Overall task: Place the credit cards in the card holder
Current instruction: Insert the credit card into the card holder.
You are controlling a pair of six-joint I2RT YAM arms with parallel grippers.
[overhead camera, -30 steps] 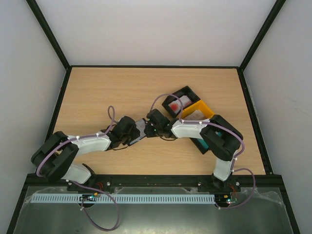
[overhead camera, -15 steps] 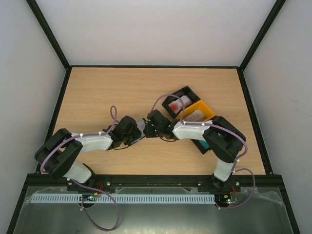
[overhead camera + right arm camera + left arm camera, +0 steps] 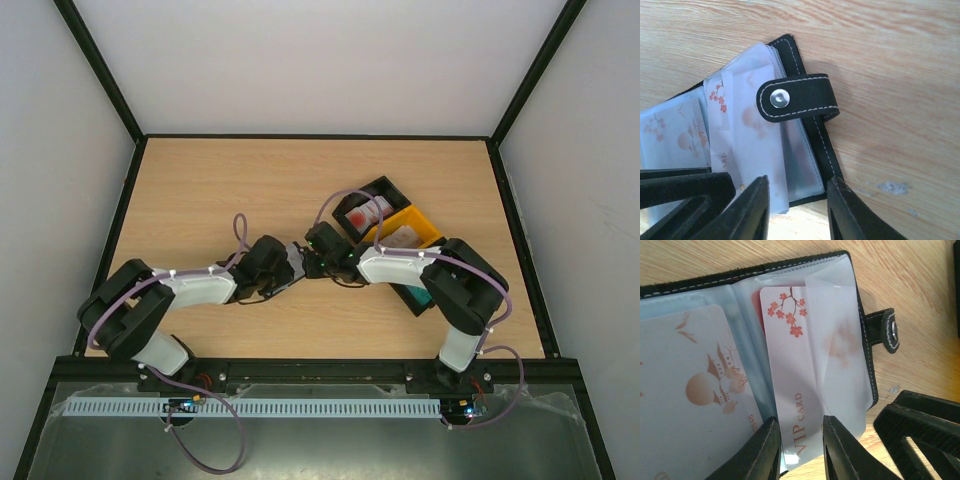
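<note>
The black card holder [image 3: 740,295] lies open on the table, with pale blue lining and its clasp tab [image 3: 884,331] at the right. My left gripper [image 3: 800,452] is part open and straddles the near end of a white blossom-printed VIP card [image 3: 790,365]. The card's far end sits in a clear sleeve. Another pale card [image 3: 695,390] fills the left page. My right gripper [image 3: 797,210] is open and straddles the near right corner of the holder [image 3: 825,150]. Its fingers are apart, one over the sleeves and one over bare wood. In the top view both grippers [image 3: 290,262] [image 3: 314,258] meet mid-table and hide the holder.
Joined bins stand right of centre. The black one [image 3: 384,188] holds red-and-white cards [image 3: 360,213]. The yellow one [image 3: 425,228] holds a pale card [image 3: 400,238]. A teal item [image 3: 418,295] shows under the right forearm. Black frame rails edge the table.
The left arm has slid slightly to the right. The right arm has barely shifted.
</note>
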